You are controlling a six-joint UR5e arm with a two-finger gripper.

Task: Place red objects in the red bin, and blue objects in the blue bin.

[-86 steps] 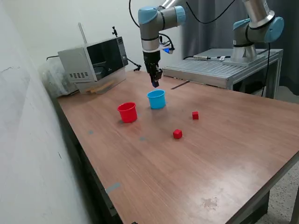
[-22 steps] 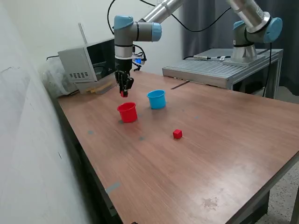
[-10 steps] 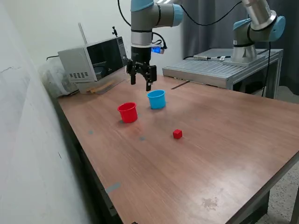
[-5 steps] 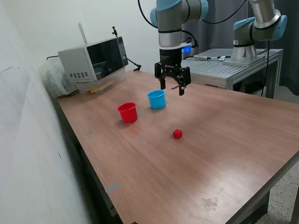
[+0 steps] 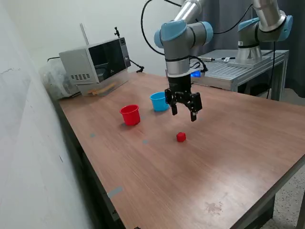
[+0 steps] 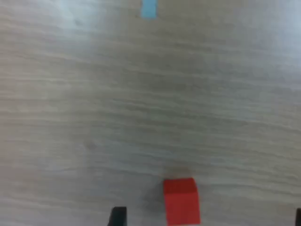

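One small red cube (image 5: pixel 180 137) lies on the wooden table; the wrist view shows this red cube (image 6: pixel 181 199) close below the camera. My gripper (image 5: pixel 183 114) hangs open and empty just above and slightly behind the cube, its fingers spread. The red bin (image 5: pixel 130 115) stands upright toward the exterior view's left. Beside it, the light-blue bin (image 5: pixel 159 101) stands partly behind my arm. No blue cubes show in either view.
A grey box-shaped appliance (image 5: pixel 95 59) sits at the table's back left. A metal bench (image 5: pixel 224 69) carrying a second arm's base (image 5: pixel 250 47) stands behind the table. A small blue tape mark (image 6: pixel 149 8) is on the tabletop.
My gripper went from above the red bin past the light-blue bin to above the red cube, lower and open. Earlier a second red cube lay on the table; it is gone from there.
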